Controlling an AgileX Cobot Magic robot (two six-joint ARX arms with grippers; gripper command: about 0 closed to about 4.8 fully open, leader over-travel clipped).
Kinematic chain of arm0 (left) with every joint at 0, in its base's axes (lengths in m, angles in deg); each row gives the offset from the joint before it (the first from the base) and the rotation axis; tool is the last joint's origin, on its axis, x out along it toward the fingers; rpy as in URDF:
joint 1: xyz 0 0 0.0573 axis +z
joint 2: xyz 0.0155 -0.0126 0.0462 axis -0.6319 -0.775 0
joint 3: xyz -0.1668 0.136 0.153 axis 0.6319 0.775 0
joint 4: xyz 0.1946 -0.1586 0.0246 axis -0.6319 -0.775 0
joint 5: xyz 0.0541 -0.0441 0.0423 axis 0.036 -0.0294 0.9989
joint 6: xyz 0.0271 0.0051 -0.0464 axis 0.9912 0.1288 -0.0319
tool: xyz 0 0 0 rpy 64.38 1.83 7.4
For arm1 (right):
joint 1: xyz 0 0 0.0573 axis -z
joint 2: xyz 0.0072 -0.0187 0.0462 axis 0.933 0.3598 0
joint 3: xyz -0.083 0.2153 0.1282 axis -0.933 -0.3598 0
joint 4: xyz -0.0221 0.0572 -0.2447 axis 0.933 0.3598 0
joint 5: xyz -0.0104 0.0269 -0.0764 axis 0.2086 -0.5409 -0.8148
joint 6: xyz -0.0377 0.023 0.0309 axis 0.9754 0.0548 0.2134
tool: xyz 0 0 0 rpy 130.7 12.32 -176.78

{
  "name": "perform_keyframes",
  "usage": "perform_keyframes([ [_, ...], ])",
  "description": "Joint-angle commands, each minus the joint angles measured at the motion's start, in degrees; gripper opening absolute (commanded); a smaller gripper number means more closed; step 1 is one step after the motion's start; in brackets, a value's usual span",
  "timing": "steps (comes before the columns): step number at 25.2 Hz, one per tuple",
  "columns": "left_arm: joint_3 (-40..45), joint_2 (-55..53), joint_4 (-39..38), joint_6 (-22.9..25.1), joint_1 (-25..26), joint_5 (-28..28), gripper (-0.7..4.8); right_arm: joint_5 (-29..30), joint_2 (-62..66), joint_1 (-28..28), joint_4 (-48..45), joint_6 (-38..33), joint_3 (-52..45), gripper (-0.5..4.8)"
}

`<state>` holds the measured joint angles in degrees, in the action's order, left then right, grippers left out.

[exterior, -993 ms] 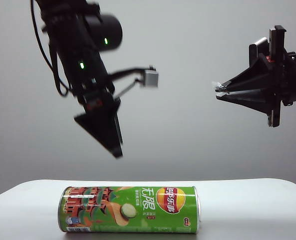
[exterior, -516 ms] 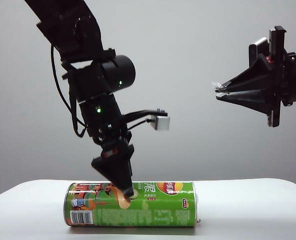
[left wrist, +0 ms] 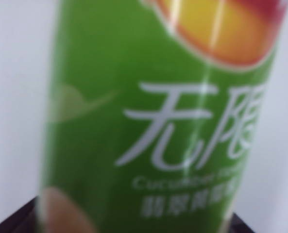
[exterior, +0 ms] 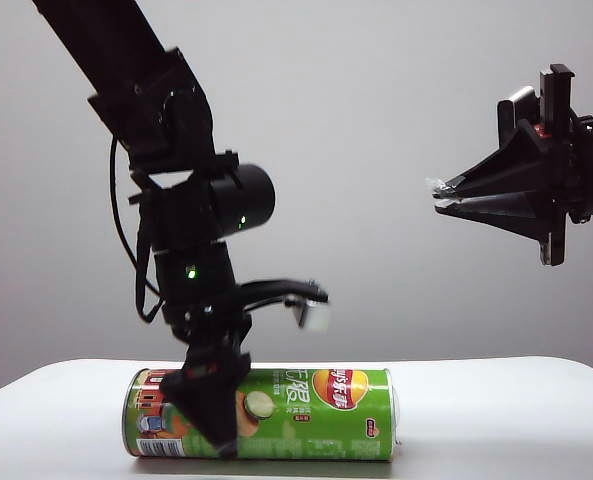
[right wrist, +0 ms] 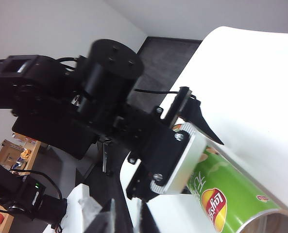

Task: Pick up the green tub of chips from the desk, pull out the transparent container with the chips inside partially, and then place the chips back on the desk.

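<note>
I am straddling the green tub [exterior: 261, 414] with my spread left gripper [exterior: 208, 405], its long axis crossing between my fingers; my slightly open right gripper [exterior: 442, 194] is hovering well apart.

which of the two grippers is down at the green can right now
The left gripper, jaws wide open astride the green tub of chips lying on the desk. The right gripper hangs high, clear of it.

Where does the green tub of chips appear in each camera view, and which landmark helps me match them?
Exterior view: green tub of chips lies on its side at bottom centre, on the desk.
Left wrist view: it fills the frame, close and blurred.
Right wrist view: its logo end shows at the lower right.
Shared landmark: the red-yellow logo.
</note>
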<state>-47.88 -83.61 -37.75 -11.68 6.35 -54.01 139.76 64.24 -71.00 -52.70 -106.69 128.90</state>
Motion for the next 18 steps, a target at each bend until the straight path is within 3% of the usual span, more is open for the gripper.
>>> perform_keyframes([
  [1,0.07,-0.42,-0.28,0.24,-0.02,1.25,4.79,0.13,-0.13,-0.02,-0.35,0.39,0.13,0.62],
  [8,0.07,-0.48,-1.64,0.26,0.0,1.2,4.79,-0.13,-0.11,-0.02,-0.33,0.92,0.11,0.62],
  [9,0.07,-0.48,-1.88,0.26,0.0,1.2,4.57,-0.68,-0.13,-0.02,-0.04,1.09,0.11,0.62],
  [11,0.07,-0.48,-2.21,0.26,0.0,1.22,3.63,-0.98,-0.11,-0.02,0.5,1.51,0.11,0.62],
  [18,-0.07,-0.33,-2.58,0.26,-0.02,1.25,3.62,-0.94,0.22,0.0,0.5,1.46,0.13,0.63],
])
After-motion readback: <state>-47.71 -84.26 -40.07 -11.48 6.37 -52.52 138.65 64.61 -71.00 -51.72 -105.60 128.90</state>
